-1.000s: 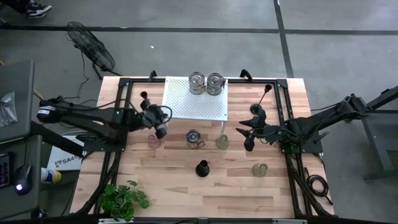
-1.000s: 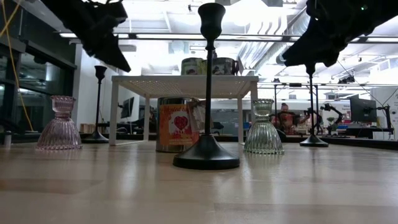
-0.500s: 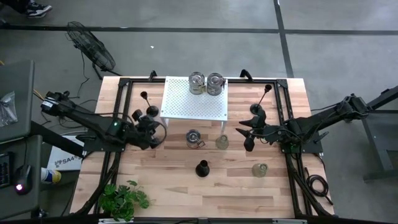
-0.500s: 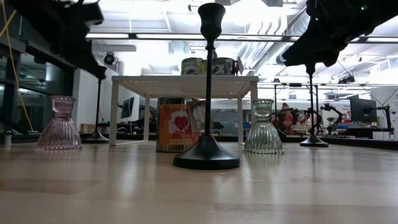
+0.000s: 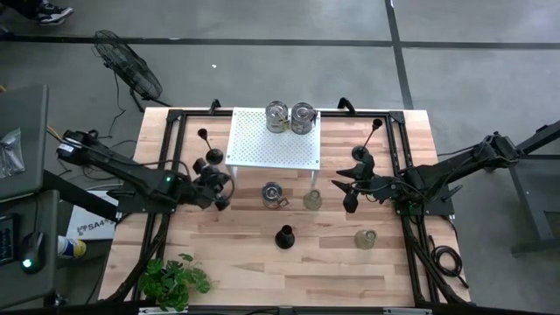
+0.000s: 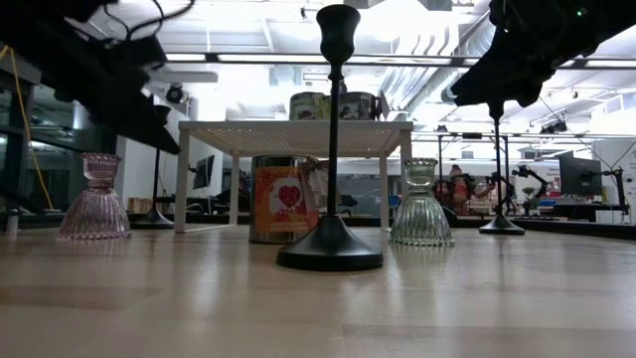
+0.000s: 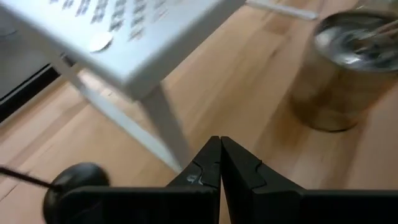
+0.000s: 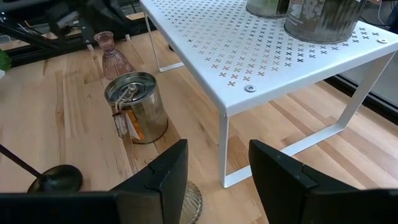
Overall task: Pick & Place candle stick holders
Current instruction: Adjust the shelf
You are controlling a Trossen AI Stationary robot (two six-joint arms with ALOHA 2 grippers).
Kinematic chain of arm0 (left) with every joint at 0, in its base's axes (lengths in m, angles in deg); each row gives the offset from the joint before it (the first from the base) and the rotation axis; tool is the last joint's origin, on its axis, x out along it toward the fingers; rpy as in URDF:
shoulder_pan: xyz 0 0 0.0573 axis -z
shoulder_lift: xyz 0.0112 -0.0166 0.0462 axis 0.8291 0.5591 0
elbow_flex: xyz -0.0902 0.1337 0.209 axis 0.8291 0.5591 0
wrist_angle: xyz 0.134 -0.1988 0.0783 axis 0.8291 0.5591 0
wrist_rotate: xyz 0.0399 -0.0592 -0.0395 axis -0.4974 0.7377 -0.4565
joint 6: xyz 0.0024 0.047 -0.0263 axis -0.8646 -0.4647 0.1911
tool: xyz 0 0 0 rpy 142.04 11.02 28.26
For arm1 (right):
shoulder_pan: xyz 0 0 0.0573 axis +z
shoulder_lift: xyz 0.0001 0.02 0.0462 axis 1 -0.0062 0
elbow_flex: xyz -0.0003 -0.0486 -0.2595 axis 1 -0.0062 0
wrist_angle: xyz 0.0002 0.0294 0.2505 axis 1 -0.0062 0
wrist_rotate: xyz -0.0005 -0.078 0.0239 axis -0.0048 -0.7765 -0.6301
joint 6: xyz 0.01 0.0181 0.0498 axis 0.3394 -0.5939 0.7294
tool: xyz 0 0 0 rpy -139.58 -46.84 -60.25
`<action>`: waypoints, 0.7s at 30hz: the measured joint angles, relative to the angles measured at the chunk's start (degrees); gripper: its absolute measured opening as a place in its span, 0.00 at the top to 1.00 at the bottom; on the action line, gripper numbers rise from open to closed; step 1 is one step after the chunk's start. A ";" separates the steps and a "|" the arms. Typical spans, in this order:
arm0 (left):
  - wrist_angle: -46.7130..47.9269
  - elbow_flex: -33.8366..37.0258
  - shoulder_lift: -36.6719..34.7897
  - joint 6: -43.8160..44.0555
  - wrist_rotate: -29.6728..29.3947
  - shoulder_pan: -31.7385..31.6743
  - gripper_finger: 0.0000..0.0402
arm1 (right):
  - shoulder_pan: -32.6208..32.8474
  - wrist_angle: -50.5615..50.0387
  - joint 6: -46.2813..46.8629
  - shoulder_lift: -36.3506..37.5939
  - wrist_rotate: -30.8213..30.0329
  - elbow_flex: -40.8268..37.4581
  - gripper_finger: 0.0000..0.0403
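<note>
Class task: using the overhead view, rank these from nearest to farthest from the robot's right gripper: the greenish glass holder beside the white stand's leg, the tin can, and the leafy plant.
From the right gripper:
1. Greenish glass holder, just beside it, toward the table's middle.
2. Tin can, farther along, in front of the white stand's front edge.
3. Leafy plant, at the far front left corner.

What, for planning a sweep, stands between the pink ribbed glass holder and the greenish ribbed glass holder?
A metal tin can, between pink holder and greenish holder; the low view shows it.
</note>
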 joint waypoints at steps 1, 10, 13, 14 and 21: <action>-0.25 0.26 0.00 -0.16 0.26 -1.03 1.00 | 0.00 0.00 0.02 0.00 0.00 0.00 0.60; -8.15 0.82 0.01 -11.07 8.23 -11.24 1.00 | 0.00 0.04 0.02 0.00 -0.08 0.00 0.60; -10.69 0.82 0.60 -13.69 12.03 -14.39 1.00 | 0.02 0.07 0.02 0.00 -0.48 0.00 0.60; -11.40 0.82 0.83 -14.44 12.87 -15.33 1.00 | 0.02 0.07 0.02 0.00 -0.50 0.00 0.60; -18.51 0.82 3.94 -18.44 19.54 -20.10 1.00 | 0.00 0.20 0.33 0.00 -1.03 0.00 0.60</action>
